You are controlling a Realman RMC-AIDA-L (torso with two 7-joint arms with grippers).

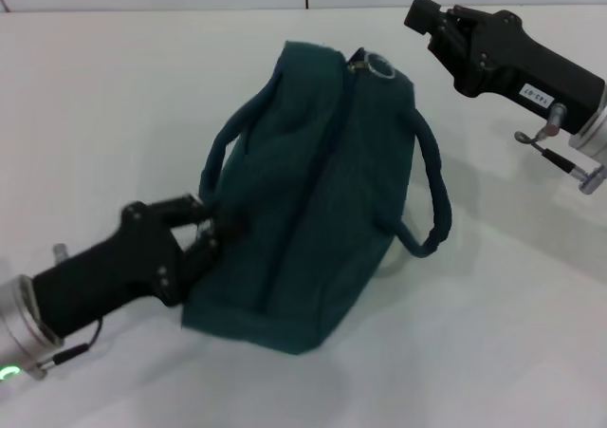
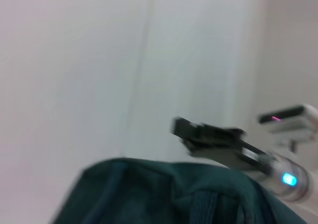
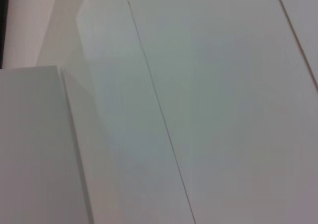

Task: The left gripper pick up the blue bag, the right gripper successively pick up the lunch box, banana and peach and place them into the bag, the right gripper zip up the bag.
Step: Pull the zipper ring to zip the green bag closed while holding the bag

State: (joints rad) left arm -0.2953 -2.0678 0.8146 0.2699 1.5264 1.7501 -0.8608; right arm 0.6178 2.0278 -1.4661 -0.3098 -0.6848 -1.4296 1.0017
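L gripper [image 1: 211,227] on blue bag [image 1: 313,200]

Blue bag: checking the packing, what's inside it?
Nothing inside shows: the blue bag looks zipped, its fabric covering any contents. The left gripper is at its side.

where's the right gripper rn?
In the head view the right gripper is up at the far right, off the blue bag, just beyond its ring zipper pull. The left gripper is at the bag's near-left end.
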